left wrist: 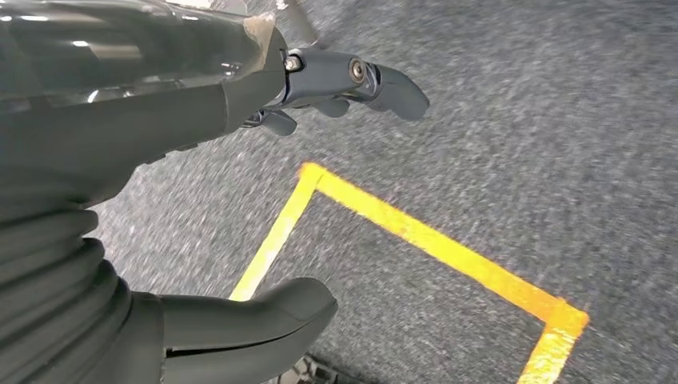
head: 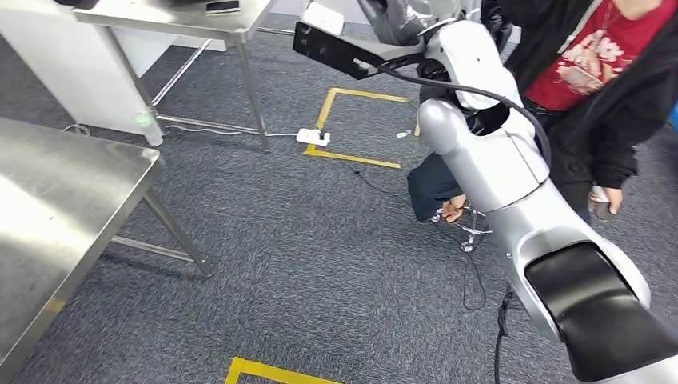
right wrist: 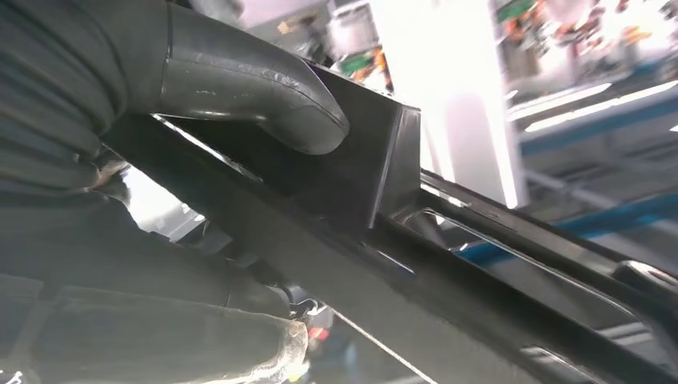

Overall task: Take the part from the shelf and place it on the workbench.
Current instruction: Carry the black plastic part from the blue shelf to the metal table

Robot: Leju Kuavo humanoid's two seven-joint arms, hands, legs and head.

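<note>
We see a grey carpeted floor point(head: 320, 256) marked with yellow tape lines point(head: 352, 158), one rectangle near the middle and another corner at the lower edge. A steel workbench point(head: 56, 208) with a brushed, reflective top fills the left side, standing on slanted metal legs. Beyond it stands a second metal table point(head: 200, 20), and a white power strip point(head: 313, 137) with its cable lies on the carpet beside that table's leg. A person point(head: 608, 80) in a red shirt and dark jacket stands close at the right, behind our silver right arm point(head: 512, 176).

Our right hand point(right wrist: 240, 88) grips the part point(right wrist: 352, 176), a long black piece with a raised block; the thick thumb presses on its top face. In the head view the part point(head: 336, 48) is held up in the air, above the floor and well apart from the workbench.

Our left hand point(left wrist: 240, 200) holds nothing, its thumb and fingers point(left wrist: 376, 80) spread apart over the carpet and a yellow tape corner point(left wrist: 416, 232).
</note>
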